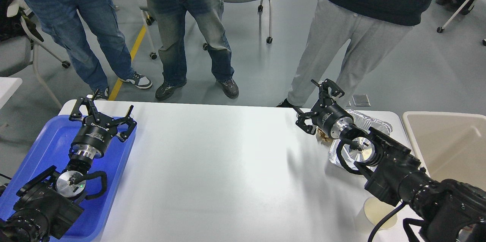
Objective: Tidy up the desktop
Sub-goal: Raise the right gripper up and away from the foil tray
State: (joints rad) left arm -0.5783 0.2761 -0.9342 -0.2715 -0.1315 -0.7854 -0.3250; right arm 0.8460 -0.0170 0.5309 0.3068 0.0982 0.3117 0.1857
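The desktop is a wide white glossy tabletop filling the lower half of the head view. My left gripper hovers open over the far end of a blue tray at the table's left edge, with nothing between its fingers. My right gripper stands open near the table's far right edge, beside a crumpled foil container that my right arm partly hides. Some brownish scraps lie at the foil's left rim, just under the gripper. A pale paper cup stands under my right forearm.
A beige bin sits off the table's right end. Three people stand close along the far edge of the table. Chairs on castors stand behind them. A small white table corner shows at the far left.
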